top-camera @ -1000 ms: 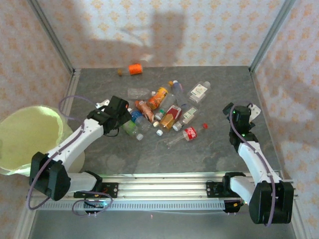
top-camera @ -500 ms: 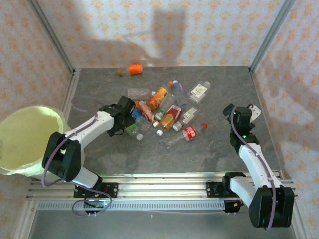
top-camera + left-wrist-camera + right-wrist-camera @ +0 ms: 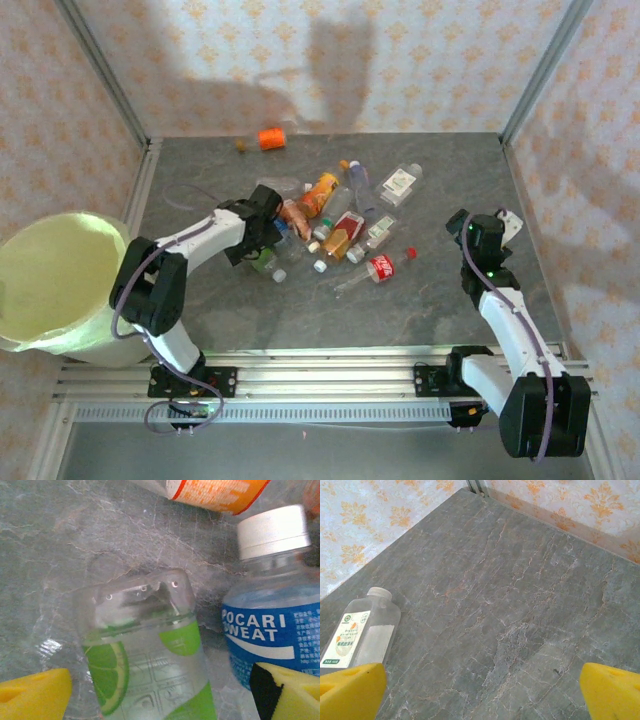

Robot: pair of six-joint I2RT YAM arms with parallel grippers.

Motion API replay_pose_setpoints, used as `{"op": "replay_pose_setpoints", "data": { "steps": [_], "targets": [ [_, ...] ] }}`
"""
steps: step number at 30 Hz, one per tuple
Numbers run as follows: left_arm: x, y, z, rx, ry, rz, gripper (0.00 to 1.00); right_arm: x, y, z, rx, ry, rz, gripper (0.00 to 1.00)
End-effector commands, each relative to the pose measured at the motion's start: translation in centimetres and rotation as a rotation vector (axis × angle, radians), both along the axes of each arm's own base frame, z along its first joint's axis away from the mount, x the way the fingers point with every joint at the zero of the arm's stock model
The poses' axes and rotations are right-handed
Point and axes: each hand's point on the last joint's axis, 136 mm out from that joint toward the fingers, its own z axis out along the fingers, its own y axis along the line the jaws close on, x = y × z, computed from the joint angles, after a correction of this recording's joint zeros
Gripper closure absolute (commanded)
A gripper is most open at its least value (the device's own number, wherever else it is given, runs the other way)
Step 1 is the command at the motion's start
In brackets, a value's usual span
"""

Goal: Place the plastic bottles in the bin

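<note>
Left pincer [image 3: 160,695]: wide open over the bottle pile, gripping nothing; its yellow fingertips [image 3: 32,695] stand either side of a lime-label bottle [image 3: 145,650], with a gap on each side.
Lime-label bottle: clear, lying on the grey table [image 3: 60,540], base pointing away from the wrist camera.
Pocari Sweat bottle [image 3: 272,615]: blue label, white cap, just beside the lime-label bottle, by the right-hand fingertip.
Orange-label bottle [image 3: 215,492]: lying beyond both.
Plastic bottles [image 3: 335,225]: clustered mid-table; a red-label bottle [image 3: 378,268] on the near right, an orange one [image 3: 270,138] alone by the back wall.
Bin [image 3: 60,222]: off the table's left edge, lined with a yellow-green bag, well apart from the pile.
Right pincer [image 3: 481,687]: fully open and empty above bare table; a clear white-label bottle [image 3: 357,632] lies just beyond its left fingertip.
</note>
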Motion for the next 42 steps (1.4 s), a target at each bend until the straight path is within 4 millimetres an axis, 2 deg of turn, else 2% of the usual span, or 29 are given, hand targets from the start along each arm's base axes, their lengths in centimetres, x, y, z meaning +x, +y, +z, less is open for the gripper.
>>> {"op": "replay_pose_setpoints", "data": {
  "steps": [1,4,8,10,13,18,22,24,27,30,35,38,42],
  "targets": [
    [0.5,-0.4,-0.4,0.002,0.011,-0.017,0.14,-0.4,0.3,-0.2,-0.004,0.02,0.015,0.01],
    [-0.1,0.0,-1.0,0.017,0.024,-0.009,0.22,-0.4,0.4,-0.4,0.003,0.026,0.021,0.01],
    [-1.1,1.0,-0.7,0.046,0.015,0.001,0.32,-0.5,0.4,-0.5,0.0,0.028,0.023,0.01],
    [-1.2,1.0,-0.1,0.033,-0.019,-0.014,0.36,-0.4,0.4,-0.5,0.003,0.025,0.022,0.01],
    [-1.1,1.3,2.2,0.035,-0.099,-0.038,0.42,-0.2,0.7,-0.1,0.009,0.016,0.042,0.01],
    [-1.1,3.0,8.2,0.096,-0.242,-0.062,0.5,0.3,1.8,0.5,0.015,0.012,0.112,0.01],
    [-2.2,4.8,15.4,0.152,-0.388,-0.075,0.5,0.9,3.0,1.5,0.008,-0.002,0.202,0.01],
    [-3.1,6.2,19.6,0.199,-0.469,-0.07,0.5,1.0,3.4,1.9,0.009,-0.012,0.226,0.01],
    [-5.7,9.4,26.2,0.321,-0.572,-0.025,0.51,1.2,3.7,2.3,0.018,-0.029,0.238,0.01],
    [-8.5,12.4,31.4,0.45,-0.633,0.009,0.51,1.4,3.8,2.6,0.024,-0.047,0.245,0.01],
    [-13.6,17.0,37.3,0.686,-0.662,0.1,0.51,1.8,4.2,2.9,0.031,-0.078,0.262,0.01],
    [-16.6,19.4,39.5,0.813,-0.643,0.174,0.51,1.9,4.1,3.0,0.029,-0.08,0.26,0.01],
    [-19.4,21.4,41.1,0.938,-0.614,0.238,0.5,2.2,4.1,2.6,0.034,-0.082,0.255,0.01]
  ]
}}
